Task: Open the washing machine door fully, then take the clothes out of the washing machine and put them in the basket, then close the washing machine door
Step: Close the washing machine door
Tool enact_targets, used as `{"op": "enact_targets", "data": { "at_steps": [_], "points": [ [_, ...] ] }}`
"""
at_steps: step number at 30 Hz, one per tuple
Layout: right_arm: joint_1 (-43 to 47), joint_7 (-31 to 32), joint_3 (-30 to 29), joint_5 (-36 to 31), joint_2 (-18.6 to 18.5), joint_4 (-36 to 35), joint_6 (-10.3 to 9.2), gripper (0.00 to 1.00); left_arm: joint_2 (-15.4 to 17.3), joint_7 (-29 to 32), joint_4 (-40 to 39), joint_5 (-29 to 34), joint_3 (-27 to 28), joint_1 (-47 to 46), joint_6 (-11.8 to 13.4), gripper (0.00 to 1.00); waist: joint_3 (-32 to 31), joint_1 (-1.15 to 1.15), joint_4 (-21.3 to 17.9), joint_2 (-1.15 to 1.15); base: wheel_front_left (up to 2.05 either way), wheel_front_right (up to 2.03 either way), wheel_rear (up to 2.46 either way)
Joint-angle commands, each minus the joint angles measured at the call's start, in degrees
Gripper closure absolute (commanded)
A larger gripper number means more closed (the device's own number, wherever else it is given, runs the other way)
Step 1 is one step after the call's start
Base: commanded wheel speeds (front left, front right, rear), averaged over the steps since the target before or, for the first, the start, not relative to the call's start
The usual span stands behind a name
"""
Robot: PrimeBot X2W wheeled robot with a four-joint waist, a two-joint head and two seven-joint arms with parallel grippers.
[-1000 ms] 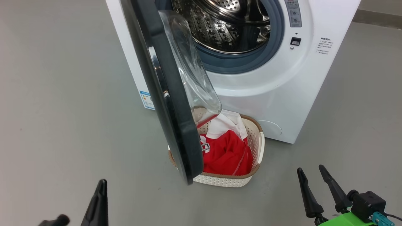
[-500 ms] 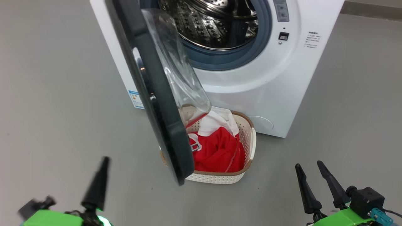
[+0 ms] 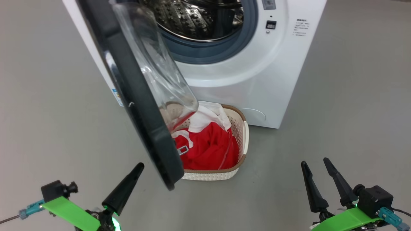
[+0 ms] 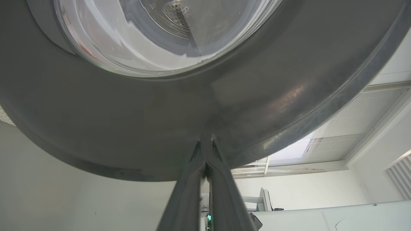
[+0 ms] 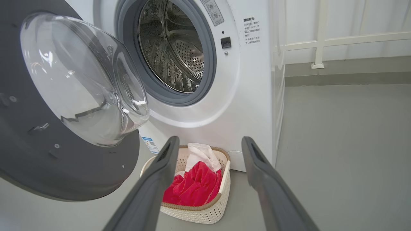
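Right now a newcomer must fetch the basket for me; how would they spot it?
Find the white front-loading washing machine with its black-rimmed door swung open. On the grey floor at its foot, beside the door's lower edge, sits the basket: cream perforated plastic, brown rim, the only thing holding red clothes.

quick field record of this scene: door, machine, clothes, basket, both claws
door: round black-rimmed glass washing machine door, open, edge-on in the head view
machine: white front-loading washing machine, steel drum looks empty
clothes: red and white clothes, in the basket
basket: cream perforated plastic basket, on grey floor before machine
left claw: shut, empty, by door's outer face
right claw: open, empty
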Motion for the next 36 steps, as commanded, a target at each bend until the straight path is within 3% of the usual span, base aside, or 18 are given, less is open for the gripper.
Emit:
{"op": "enact_targets", "data": {
  "at_steps": [1,20,36],
  "points": [
    [-2.1,-0.4,1.5,0.1,-0.7,-1.5,0.01,0.00,0.3,0.3,-1.6,0.3,2.6,-2.2,-0.3,1.00,0.8,0.00,-1.1,0.00,0.00,0.00,0.00],
    [-5.4,-0.4,0.6,0.8,-0.5,-1.9,0.01,0.00,-3.5,1.8,-3.1,3.8,1.7,-7.7,-0.3,1.00,5.0,0.00,-7.1,0.00,0.00,0.00,0.00],
    [-8.7,-0.4,-0.1,1.6,0.3,-2.1,0.01,0.00,-4.6,-7.0,1.7,8.4,-3.2,-19.4,-0.3,1.00,10.0,0.00,-14.7,0.00,0.00,0.00,0.00]
  ]
}}
